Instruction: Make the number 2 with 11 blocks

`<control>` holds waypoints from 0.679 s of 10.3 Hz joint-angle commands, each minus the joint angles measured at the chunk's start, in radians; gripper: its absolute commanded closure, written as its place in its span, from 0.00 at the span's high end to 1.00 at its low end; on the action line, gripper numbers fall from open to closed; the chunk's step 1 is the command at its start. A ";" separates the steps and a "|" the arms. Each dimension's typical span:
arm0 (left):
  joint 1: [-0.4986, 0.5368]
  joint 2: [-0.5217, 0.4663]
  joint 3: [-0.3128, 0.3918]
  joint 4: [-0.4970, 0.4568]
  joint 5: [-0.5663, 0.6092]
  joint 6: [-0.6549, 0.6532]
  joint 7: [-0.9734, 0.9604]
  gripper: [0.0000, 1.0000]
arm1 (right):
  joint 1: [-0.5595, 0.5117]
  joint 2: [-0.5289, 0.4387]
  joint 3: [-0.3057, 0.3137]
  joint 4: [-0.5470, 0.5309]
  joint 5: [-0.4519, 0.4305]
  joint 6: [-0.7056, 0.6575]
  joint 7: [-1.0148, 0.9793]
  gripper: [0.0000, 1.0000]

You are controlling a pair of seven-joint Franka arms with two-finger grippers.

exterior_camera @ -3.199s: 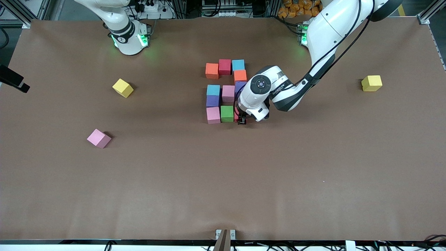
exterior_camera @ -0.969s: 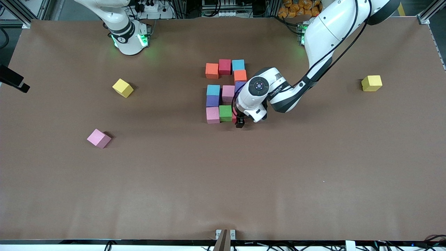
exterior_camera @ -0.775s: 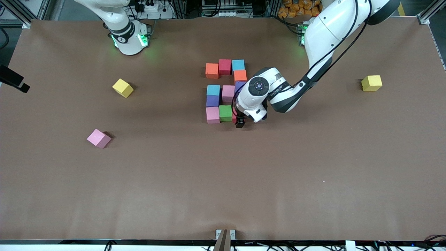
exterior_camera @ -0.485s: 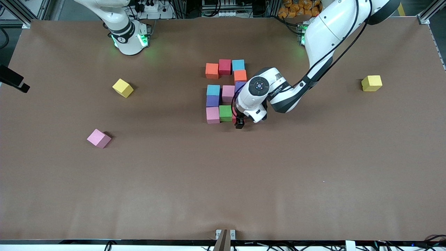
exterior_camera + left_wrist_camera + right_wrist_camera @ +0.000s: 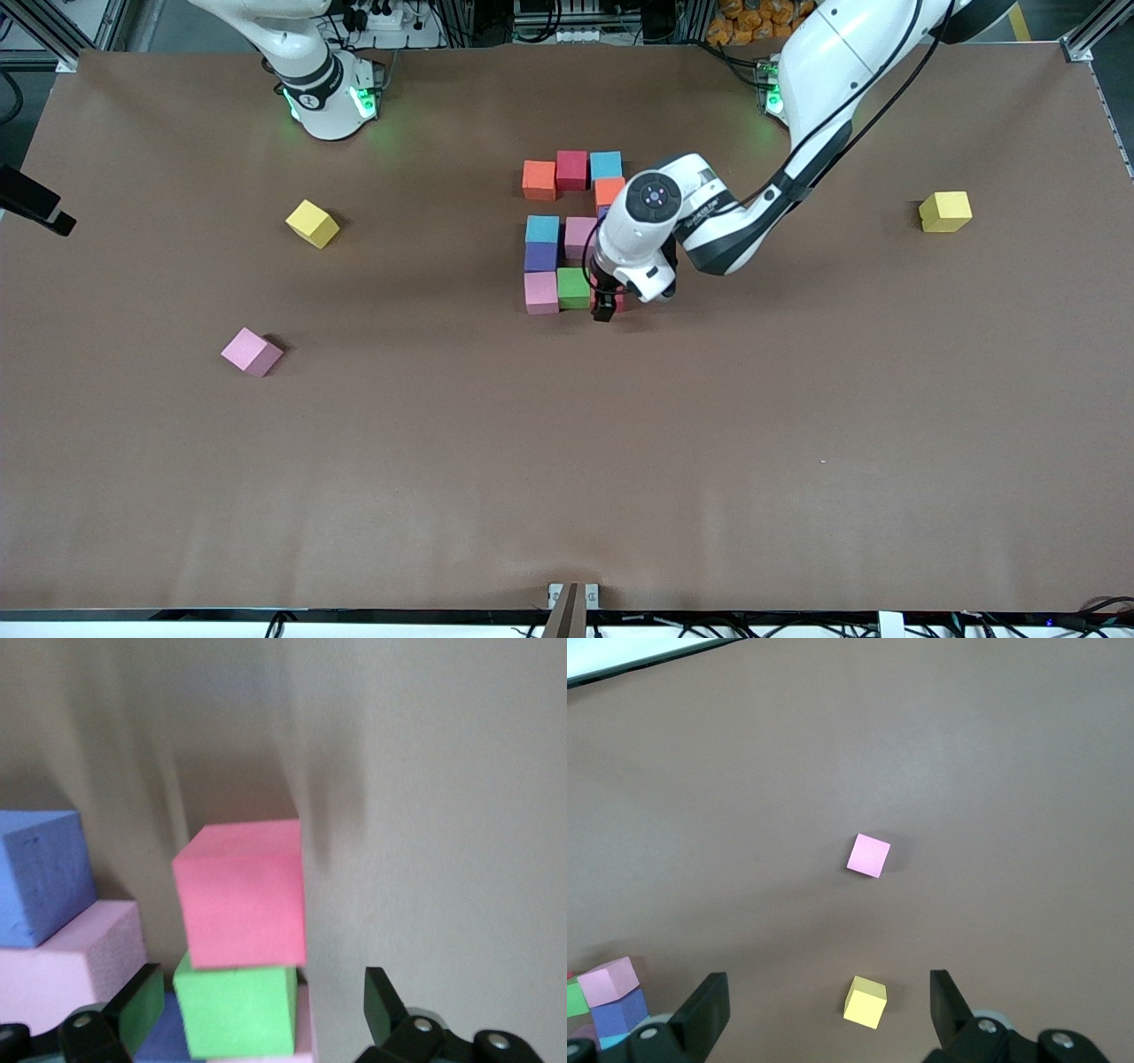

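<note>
Your left gripper (image 5: 604, 312) hangs just over the red block (image 5: 241, 893) with its jaws spread wide and holding nothing. That block sits beside the green block (image 5: 573, 287), closing the digit's bottom row. Lift crooked and a finger may clip it, nudging the row. Your right gripper (image 5: 824, 1010) waits, jaws wide, over bare table.

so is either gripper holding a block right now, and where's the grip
Nothing is held. The left gripper is open above the red block, clear of its sides. The right gripper is open over bare table.
</note>
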 commanded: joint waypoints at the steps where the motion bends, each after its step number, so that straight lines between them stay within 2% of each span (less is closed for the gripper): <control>1: 0.012 -0.055 -0.020 0.030 0.023 -0.058 0.001 1.00 | 0.006 0.010 -0.005 0.019 0.012 -0.010 0.003 1.00; 4: 0.004 -0.072 -0.024 0.194 0.024 -0.222 0.097 1.00 | 0.006 0.010 -0.005 0.019 0.012 -0.010 0.003 1.00; 7: 0.015 -0.112 -0.020 0.307 0.023 -0.302 0.321 1.00 | 0.006 0.010 -0.005 0.019 0.012 -0.010 0.003 1.00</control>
